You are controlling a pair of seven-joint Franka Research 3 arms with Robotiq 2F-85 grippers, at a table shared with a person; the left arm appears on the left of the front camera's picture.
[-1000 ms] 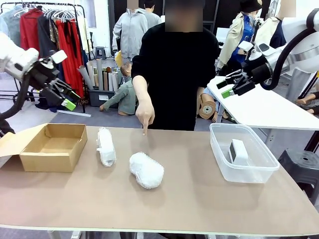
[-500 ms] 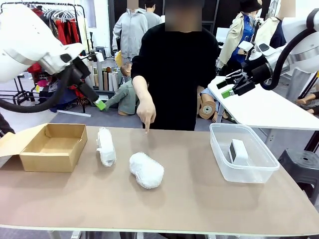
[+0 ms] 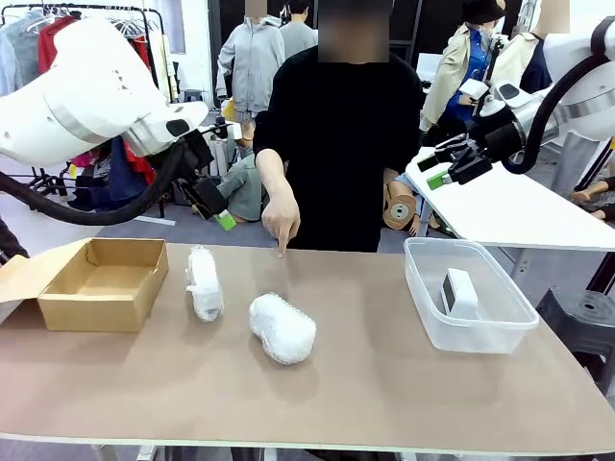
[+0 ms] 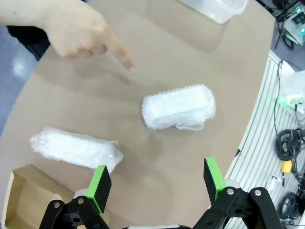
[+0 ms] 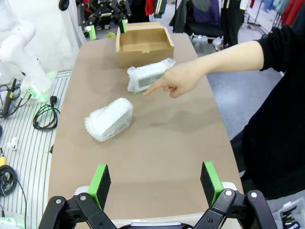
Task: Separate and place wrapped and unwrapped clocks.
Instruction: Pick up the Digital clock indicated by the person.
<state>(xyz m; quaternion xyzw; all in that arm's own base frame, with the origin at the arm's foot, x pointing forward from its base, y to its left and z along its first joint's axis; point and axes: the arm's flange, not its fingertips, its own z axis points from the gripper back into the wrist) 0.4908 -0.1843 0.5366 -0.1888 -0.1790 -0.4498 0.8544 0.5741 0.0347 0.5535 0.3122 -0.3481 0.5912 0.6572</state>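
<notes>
Currently showing a left gripper (image 3: 213, 213) with jaws spread wide and empty, raised over the far left of the brown table (image 3: 384, 384), and a right gripper (image 3: 432, 170) likewise spread and empty, high beyond the far right corner. Showing also a slim white bubble-wrap roll (image 3: 204, 282) just right of an open brown cardboard box (image 3: 96, 307), a fat oval white bubble-wrap bundle (image 3: 282, 327) nearer and mid-table, and a small bare white rounded-rectangular clock (image 3: 459, 292) inside a clear plastic tub (image 3: 480, 336) at right. Beyond both bundles, finding a person's hand (image 3: 280, 223) pointing an index finger down at the table's far edge.
</notes>
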